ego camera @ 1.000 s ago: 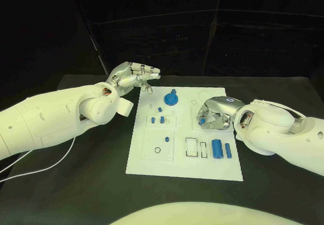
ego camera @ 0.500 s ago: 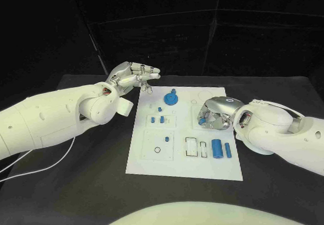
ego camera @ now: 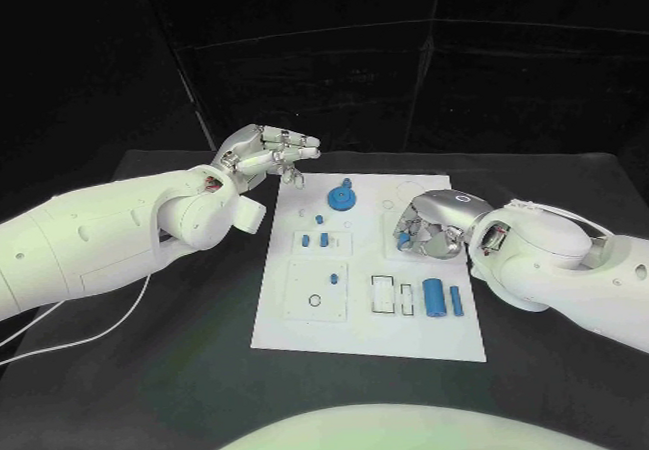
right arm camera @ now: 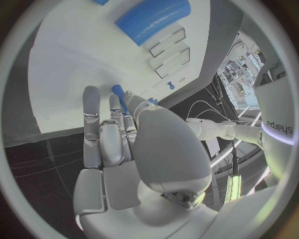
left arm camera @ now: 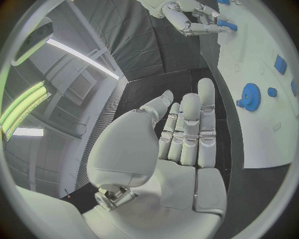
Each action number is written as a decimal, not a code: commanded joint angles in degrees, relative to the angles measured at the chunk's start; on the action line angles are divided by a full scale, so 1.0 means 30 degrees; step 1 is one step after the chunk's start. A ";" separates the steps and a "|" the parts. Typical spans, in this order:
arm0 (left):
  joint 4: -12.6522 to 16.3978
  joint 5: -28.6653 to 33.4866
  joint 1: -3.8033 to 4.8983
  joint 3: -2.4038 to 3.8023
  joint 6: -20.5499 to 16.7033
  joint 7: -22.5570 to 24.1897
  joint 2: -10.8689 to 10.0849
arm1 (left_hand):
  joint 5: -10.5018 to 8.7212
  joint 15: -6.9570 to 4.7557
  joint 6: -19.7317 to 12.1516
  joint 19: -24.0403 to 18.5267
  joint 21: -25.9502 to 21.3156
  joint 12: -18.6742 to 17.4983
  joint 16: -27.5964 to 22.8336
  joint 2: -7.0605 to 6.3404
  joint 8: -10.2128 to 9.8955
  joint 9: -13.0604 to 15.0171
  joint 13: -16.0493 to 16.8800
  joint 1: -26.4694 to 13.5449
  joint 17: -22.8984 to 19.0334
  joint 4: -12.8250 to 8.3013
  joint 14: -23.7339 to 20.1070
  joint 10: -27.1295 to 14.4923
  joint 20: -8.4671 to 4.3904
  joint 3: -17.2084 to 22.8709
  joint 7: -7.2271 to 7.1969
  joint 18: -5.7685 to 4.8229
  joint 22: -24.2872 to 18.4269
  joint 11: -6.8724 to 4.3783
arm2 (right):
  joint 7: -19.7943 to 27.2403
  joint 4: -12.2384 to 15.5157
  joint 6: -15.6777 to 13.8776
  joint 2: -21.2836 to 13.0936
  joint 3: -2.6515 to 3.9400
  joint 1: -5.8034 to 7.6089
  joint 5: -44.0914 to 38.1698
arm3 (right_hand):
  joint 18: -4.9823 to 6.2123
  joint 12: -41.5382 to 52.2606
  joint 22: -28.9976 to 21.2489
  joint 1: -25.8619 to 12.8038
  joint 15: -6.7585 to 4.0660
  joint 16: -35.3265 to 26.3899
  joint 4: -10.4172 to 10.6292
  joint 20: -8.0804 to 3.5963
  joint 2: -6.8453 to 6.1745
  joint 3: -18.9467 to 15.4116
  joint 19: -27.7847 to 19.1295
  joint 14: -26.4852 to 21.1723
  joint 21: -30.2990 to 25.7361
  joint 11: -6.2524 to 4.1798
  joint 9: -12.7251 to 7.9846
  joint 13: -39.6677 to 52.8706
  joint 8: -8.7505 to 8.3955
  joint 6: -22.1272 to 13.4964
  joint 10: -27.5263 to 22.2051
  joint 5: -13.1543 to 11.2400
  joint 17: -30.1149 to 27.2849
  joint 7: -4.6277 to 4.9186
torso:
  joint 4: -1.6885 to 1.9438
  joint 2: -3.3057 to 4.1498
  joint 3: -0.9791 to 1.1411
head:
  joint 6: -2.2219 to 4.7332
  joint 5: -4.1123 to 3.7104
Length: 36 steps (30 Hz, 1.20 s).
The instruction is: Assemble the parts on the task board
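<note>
**Right hand closes a little over the board**

Since a second ago, the right hand [ego camera: 429, 227] has closed a bit more at the right side of the task board [ego camera: 372, 328]; the left hand [ego camera: 268, 151] has stayed where it was.

The task board is a flat white plate in the middle of the picture, lying on the dark worktop [ego camera: 158, 382]. It has small box-shaped holes cut in it. A round blue gear with little teeth [ego camera: 342, 197] sits near the top of the board. Small blue pegs [ego camera: 315, 238] stand just below it. A fat blue cylinder [ego camera: 436, 297] and a thin blue rod [ego camera: 457, 299] lie side by side at the lower right of the board.

The right hand is shiny and silver. It is bent down over the board's right side. Its fingers [right arm camera: 118, 107] are curled around a small blue part [right arm camera: 119, 96], which they hold above the board.

The left hand floats in the upper left of the picture, off the board's top left corner. Its fingers [left arm camera: 190, 119] are straight, close together and hold nothing.
</note>
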 commanded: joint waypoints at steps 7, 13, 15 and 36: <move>-0.0015 0.0070 -0.0019 -0.0001 0.0141 0.0149 -0.0037 | 0.0015 0.0045 -0.0123 -0.0050 -0.0079 0.0006 -0.0071 0.0038 -0.0120 -0.0013 0.0001 -0.0147 -0.0040 0.0100 -0.0112 -0.0146 0.0072 0.0005 -0.0011 0.0235 -0.0027 -0.0041 | 0.0739 0.1903 -0.1145 -0.0281 0.0542 0.0044 0.0283 | 0.0057 -0.0299 -0.0219 -0.0194 -0.0094 0.0051 -0.0138 -0.0006 -0.0060 0.0499 0.0016 0.0633 0.0024 0.0049 -0.0021 -0.0034 -0.0083 0.0083 0.0090 -0.0055 -0.0109 0.0046 | 0.0012 0.0006 0.0016 | 0.0052 0.0085; 0.0038 0.0070 -0.0034 -0.0004 0.0114 0.0212 -0.0050 | 0.0016 0.0049 -0.0129 -0.0050 -0.0088 0.0013 -0.0066 0.0044 -0.0120 -0.0011 0.0003 -0.0179 -0.0046 0.0123 -0.0117 -0.0153 0.0076 -0.0003 -0.0007 0.0235 -0.0034 -0.0037 | 0.1092 0.2568 -0.1116 0.0508 0.0702 0.0036 0.0828 | 0.0065 -0.0405 -0.0298 -0.0372 -0.0068 0.0050 -0.0136 0.0010 -0.0141 0.0622 -0.0031 0.0625 -0.0005 0.0083 -0.0038 -0.0040 -0.0141 0.0075 0.0091 -0.0092 -0.0127 0.0081 | -0.0006 0.0014 -0.0041 | 0.0042 0.0128; 0.0059 0.0070 -0.0035 -0.0004 0.0110 0.0219 -0.0044 | 0.0016 0.0049 -0.0129 -0.0050 -0.0088 0.0013 -0.0066 0.0044 -0.0120 -0.0011 0.0003 -0.0179 -0.0046 0.0123 -0.0117 -0.0153 0.0076 -0.0003 -0.0007 0.0235 -0.0034 -0.0037 | 0.1271 0.2521 -0.1081 0.0965 0.0714 0.0032 0.1013 | 0.0069 -0.0429 -0.0333 -0.0436 -0.0062 0.0040 -0.0129 0.0016 -0.0174 0.0640 -0.0050 0.0619 -0.0021 0.0090 -0.0041 -0.0039 -0.0155 0.0077 0.0100 -0.0106 -0.0153 0.0084 | 0.0007 0.0009 -0.0042 | 0.0033 0.0134; 0.0281 0.0070 -0.0016 0.0004 0.0115 0.0262 -0.0054 | 0.0015 0.0053 -0.0135 -0.0049 -0.0096 0.0018 -0.0061 0.0043 -0.0120 -0.0011 0.0004 -0.0205 -0.0050 0.0139 -0.0120 -0.0161 0.0080 -0.0013 -0.0005 0.0235 -0.0041 -0.0034 | 0.3456 0.0522 0.0947 0.4411 0.0355 -0.1014 0.1295 | 0.0109 -0.0566 -0.0560 -0.0488 -0.0051 -0.0026 -0.0291 0.0031 -0.0276 0.0833 -0.0181 0.0584 -0.0132 0.0096 -0.0052 -0.0041 -0.0219 0.0079 0.0104 0.0003 -0.0299 0.0092 | -0.0002 0.0013 -0.0016 | -0.0314 0.0734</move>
